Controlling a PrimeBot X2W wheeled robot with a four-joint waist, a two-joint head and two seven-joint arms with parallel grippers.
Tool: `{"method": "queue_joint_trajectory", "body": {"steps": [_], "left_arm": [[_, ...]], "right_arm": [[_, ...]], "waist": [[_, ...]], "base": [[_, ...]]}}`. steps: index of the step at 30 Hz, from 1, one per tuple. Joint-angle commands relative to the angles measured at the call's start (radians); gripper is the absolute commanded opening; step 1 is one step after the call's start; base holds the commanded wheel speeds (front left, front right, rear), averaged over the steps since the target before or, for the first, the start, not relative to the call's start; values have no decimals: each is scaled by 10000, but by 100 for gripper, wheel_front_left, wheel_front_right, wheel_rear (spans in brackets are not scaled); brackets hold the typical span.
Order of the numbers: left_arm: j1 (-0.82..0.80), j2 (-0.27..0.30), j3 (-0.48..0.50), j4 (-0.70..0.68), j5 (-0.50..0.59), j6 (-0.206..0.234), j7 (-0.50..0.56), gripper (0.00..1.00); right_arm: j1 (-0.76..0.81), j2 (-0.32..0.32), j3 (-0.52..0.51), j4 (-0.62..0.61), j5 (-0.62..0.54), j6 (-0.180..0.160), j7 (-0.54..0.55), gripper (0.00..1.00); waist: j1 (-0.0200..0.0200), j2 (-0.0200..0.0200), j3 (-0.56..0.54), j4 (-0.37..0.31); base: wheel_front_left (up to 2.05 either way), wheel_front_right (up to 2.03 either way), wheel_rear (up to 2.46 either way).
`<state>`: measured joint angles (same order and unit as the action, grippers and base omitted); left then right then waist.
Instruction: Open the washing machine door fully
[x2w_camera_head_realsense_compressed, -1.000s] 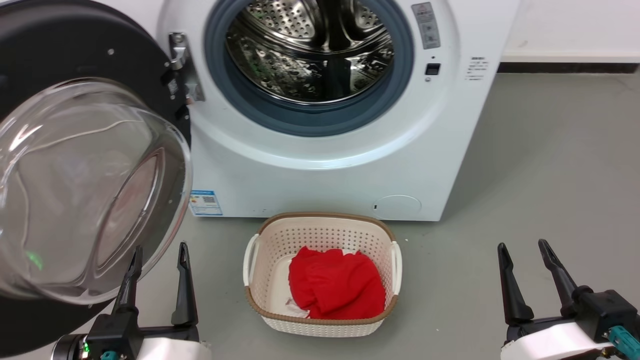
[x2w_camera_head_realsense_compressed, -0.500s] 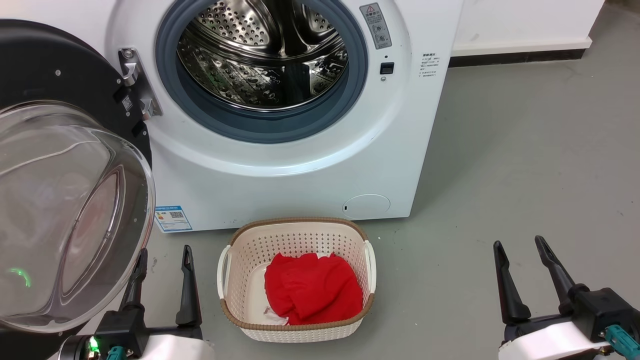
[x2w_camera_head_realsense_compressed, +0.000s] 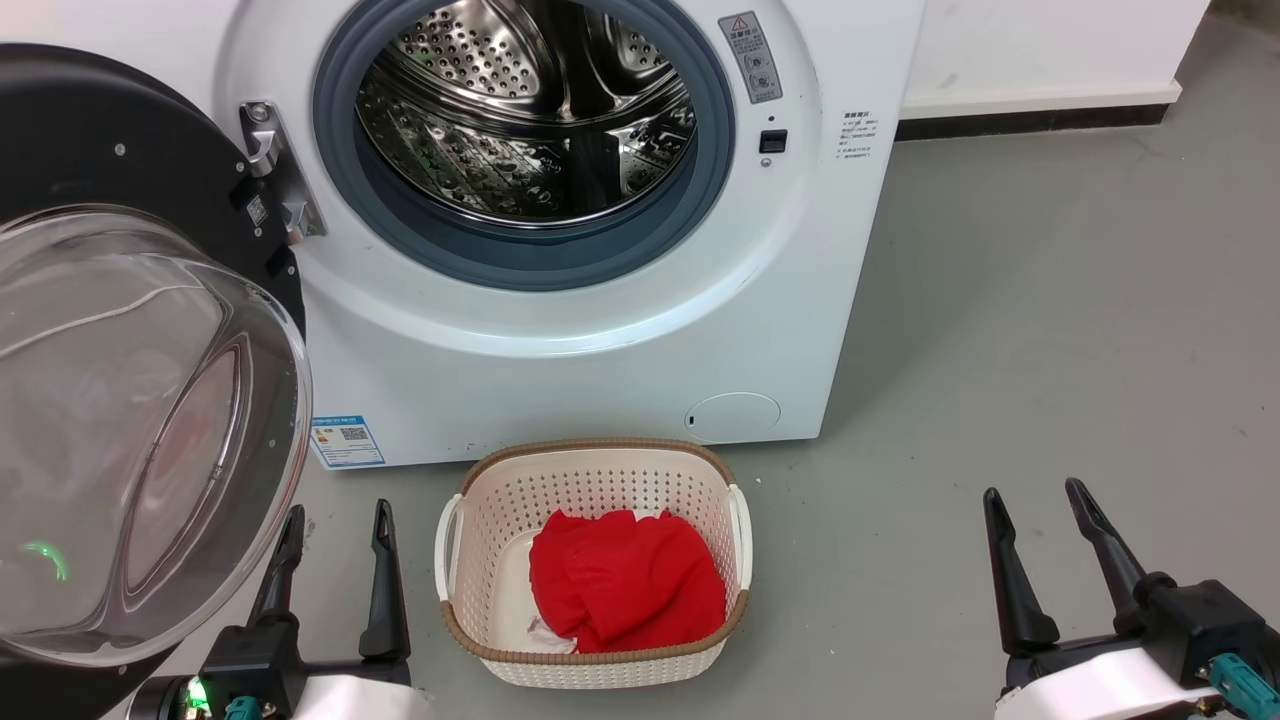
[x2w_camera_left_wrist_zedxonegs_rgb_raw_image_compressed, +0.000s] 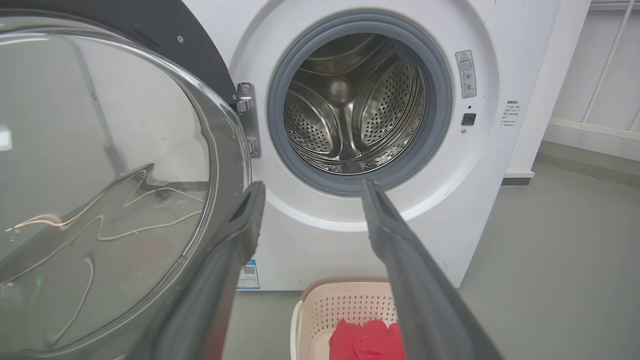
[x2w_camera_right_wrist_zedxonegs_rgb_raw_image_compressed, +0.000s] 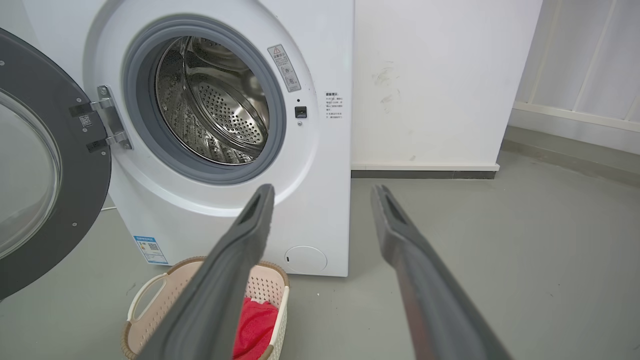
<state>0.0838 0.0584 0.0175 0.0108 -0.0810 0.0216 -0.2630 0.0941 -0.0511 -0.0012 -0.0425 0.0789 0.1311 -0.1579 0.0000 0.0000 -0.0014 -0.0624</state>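
Hanging wide open, washing machine door (x2w_camera_head_realsense_compressed: 130, 380) beside left tool (x2w_camera_head_realsense_compressed: 338, 510), spread; right tool (x2w_camera_head_realsense_compressed: 1032, 488) spread; basket (x2w_camera_head_realsense_compressed: 590, 445) before washing machine (x2w_camera_head_realsense_compressed: 600, 360).

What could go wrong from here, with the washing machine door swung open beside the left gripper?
1. The left gripper, open, sits close beside the bulging glass of the washing machine door. A leftward move might knock it.
2. The laundry basket stands right in front of the washing machine, between the arms. Rolling forward could push into it.
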Motion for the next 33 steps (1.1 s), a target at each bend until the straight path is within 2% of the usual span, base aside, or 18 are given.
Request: {"method": "queue_joint_trajectory", "body": {"steps": [1,6,7,10,33], "left_arm": [[113,-4,24,30,59,-8,-24,100],[117,-8,6,34,85,-24,-24,100],[44,-4,-9,20,70,-18,1,0],[156,-38,-46,318,75,-36,21,0],[-493,-48,267,907,-4387,-474,1121,0]], "right_arm": [[121,19,9,6,14,-7,-2,100],[111,19,20,46,79,-7,-25,100],[36,0,15,47,47,0,-2,0],[145,0,33,314,44,0,4,0],[-502,-263,45,1007,4784,-1,510,0]], "waist": [[0,0,-3,4],[0,0,-10,8],[0,0,-10,8],[0,0,-10,9],[0,0,0,122]], "base": [[0,0,0],[0,0,0],[0,0,0],[0,0,0],[0,0,0]]}}
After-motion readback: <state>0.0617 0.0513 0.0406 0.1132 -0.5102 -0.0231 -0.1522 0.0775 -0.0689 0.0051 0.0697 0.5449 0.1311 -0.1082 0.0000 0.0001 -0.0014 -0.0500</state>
